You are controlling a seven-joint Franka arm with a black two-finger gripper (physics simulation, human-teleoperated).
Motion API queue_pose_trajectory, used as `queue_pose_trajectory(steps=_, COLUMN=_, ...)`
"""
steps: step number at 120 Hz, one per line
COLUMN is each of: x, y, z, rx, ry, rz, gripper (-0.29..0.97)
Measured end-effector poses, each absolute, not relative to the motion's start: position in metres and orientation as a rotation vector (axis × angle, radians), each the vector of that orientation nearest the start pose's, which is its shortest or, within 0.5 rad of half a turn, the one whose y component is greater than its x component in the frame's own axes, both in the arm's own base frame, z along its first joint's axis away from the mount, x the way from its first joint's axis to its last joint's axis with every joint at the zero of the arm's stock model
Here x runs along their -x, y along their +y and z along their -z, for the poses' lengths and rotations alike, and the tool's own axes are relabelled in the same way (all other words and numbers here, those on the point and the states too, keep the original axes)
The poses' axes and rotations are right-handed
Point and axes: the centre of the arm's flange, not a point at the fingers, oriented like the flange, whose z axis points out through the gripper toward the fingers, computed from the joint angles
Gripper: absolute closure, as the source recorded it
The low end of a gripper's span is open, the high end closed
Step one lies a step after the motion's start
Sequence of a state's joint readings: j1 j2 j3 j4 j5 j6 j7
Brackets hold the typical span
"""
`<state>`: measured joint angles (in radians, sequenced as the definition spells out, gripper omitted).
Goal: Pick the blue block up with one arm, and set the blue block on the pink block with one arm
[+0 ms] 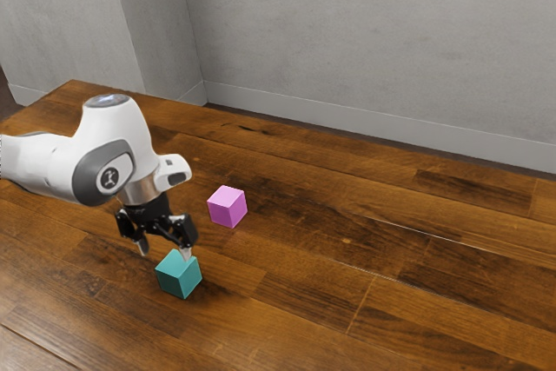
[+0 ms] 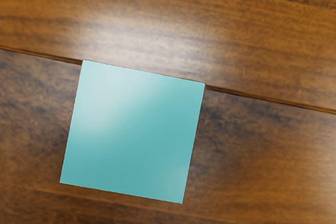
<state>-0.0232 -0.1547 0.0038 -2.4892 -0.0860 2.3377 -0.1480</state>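
Gripper [image 1: 163, 250] spread wide, holding nothing. Blue block [image 1: 178, 275] sits on table [image 1: 365, 249], just under gripper, a bit toward exterior view's right. Pink block [image 1: 227, 206] near, behind it. Next, likely: go down, squeeze.

Exterior cam: off to the arm's [image 1: 78, 167] side, raised, tilted down across the wood surface [image 1: 391, 249] toward the grey wall [image 1: 365, 32]. Wide shot, arm enters from the exterior view's left. Wrist cam: mounted at the arm's end, facing straight down, very close to the surface. Overlap: the blue block [image 1: 178, 274], seen top-on by the wrist cam [image 2: 131, 135], plus the planks right around it.
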Motion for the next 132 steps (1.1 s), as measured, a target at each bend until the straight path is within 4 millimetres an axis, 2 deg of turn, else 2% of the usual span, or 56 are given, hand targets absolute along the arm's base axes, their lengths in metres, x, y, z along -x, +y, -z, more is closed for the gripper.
queue_pose_trajectory(steps=46, x=-0.466, y=-0.002, z=-0.294, rx=3.18, ry=-0.289, rz=0.018, gripper=0.0)
queue_pose_trajectory(steps=95, x=-0.474, y=0.011, z=-0.278, rx=3.175, ry=-0.27, rz=0.073, gripper=0.0)
queue_pose_trajectory(steps=132, x=-0.482, y=0.013, z=-0.256, rx=3.175, ry=-0.259, rz=0.047, gripper=0.0)
